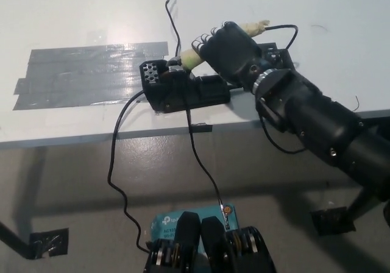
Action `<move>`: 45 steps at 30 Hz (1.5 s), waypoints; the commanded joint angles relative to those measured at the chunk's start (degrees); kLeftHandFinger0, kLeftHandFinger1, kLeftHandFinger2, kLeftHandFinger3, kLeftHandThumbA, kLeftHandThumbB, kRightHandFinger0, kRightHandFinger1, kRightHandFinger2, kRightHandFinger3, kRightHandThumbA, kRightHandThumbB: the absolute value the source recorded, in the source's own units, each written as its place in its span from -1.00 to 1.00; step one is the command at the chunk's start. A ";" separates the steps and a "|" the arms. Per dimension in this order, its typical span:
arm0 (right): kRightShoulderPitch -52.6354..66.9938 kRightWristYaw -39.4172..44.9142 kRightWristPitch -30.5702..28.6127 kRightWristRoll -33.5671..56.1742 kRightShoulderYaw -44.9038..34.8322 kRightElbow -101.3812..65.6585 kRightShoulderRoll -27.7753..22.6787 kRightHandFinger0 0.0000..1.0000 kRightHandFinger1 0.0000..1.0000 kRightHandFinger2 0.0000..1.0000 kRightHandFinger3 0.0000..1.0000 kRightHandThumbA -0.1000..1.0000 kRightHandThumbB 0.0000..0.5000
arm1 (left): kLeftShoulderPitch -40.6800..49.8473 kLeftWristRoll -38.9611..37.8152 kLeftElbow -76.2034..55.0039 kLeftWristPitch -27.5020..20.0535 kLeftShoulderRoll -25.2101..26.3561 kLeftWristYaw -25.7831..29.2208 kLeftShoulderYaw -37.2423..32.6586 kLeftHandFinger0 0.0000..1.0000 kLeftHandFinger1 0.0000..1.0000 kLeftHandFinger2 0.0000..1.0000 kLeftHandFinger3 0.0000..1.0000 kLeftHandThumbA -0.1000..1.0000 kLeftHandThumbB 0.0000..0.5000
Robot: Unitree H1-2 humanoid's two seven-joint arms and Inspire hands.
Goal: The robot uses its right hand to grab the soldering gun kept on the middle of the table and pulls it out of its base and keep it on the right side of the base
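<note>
Right hand around soldering gun, above base

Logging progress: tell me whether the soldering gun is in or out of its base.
Still in: the soldering gun lies with its tip end on the base, right hand shut around it.

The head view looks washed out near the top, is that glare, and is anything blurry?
Head view: the white table is overexposed towards the top, and the grey tape patch shows shiny streaks; the black right robot hand on the soldering gun looks slightly soft; the base is too dark for detail.
</note>
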 commanded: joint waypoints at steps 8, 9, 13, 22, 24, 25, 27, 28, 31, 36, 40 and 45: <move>-4.36 -18.91 -5.00 -3.70 -8.30 2.40 -15.78 -1.00 -1.00 -0.88 -0.46 -1.00 -0.11 | 2.41 3.49 -0.97 -0.68 3.71 -0.94 -0.98 -0.15 0.05 0.27 0.73 0.21 0.00; -4.09 -18.74 -5.30 -3.67 -8.59 2.11 -16.06 -1.00 -1.00 -0.99 -0.45 -1.00 -0.20 | 2.67 3.44 -0.97 -0.71 3.68 -0.95 -0.94 -0.24 0.00 0.25 0.71 0.21 -0.01; -2.40 -17.81 -6.38 -2.80 -11.40 -0.19 -17.43 -1.00 -1.00 -0.97 -0.39 -1.00 -0.28 | 3.28 3.12 -0.73 -1.07 3.44 -0.99 -0.91 -0.24 0.01 0.24 0.62 0.21 0.10; -0.96 -16.69 -8.40 -3.50 -16.72 -0.50 -17.05 -1.00 -1.00 -0.93 -0.38 -1.00 -0.21 | 3.49 3.21 -1.89 0.02 3.32 -1.26 -1.03 -0.12 0.09 0.31 0.60 0.18 0.00; -0.97 -15.72 -7.65 -4.49 -17.23 -0.96 -16.98 -1.00 -1.00 -1.00 -0.38 -1.00 -0.15 | 3.29 3.92 -2.07 0.59 3.44 -1.02 -1.30 -0.08 0.10 0.30 0.62 0.20 -0.01; -1.01 -16.20 -8.11 -4.49 -17.50 -0.73 -16.96 -1.00 -1.00 -0.96 -0.39 -1.00 -0.12 | 3.27 3.75 -2.21 0.89 3.41 -1.11 -1.28 -0.07 0.10 0.31 0.63 0.19 -0.03; -1.23 -16.38 -8.42 -4.98 -17.54 -0.41 -16.97 -1.00 -1.00 -0.89 -0.28 -1.00 -0.09 | 3.25 3.89 -2.08 0.63 3.54 -1.13 -1.43 -0.09 0.11 0.34 0.63 0.20 -0.03; -1.16 -15.36 -8.07 -4.94 -17.79 -0.86 -16.93 -1.00 -1.00 -0.95 -0.27 -1.00 -0.11 | 3.28 3.68 -2.19 0.77 3.48 -1.17 -1.32 -0.11 0.09 0.33 0.61 0.21 0.02; -1.09 -14.93 -8.55 -4.83 -18.09 -1.15 -17.01 -1.00 -1.00 -1.00 -0.29 -1.00 -0.14 | 3.44 3.79 -2.27 0.98 3.45 -1.18 -1.52 -0.06 0.11 0.31 0.63 0.20 0.01; -1.39 -13.44 -8.05 -4.54 -18.57 -1.22 -16.64 -1.00 -1.00 -0.97 -0.07 -0.94 -0.10 | 3.50 3.69 -2.22 0.56 3.53 -1.17 -1.47 -0.01 0.12 0.30 0.63 0.22 0.02; 0.26 -8.81 -4.09 -3.05 -20.64 -2.16 -15.47 -1.00 -1.00 -1.00 -0.04 -0.77 -0.59 | 3.47 3.68 -2.40 0.84 3.53 -1.15 -1.41 -0.11 0.08 0.29 0.61 0.20 0.01; 2.44 0.01 -1.47 2.11 -25.02 -2.39 -12.99 -1.00 -0.90 -0.60 -0.94 -1.00 -0.56 | 3.37 3.52 -2.15 0.39 3.53 -1.30 -1.34 -0.12 0.07 0.31 0.61 0.20 0.02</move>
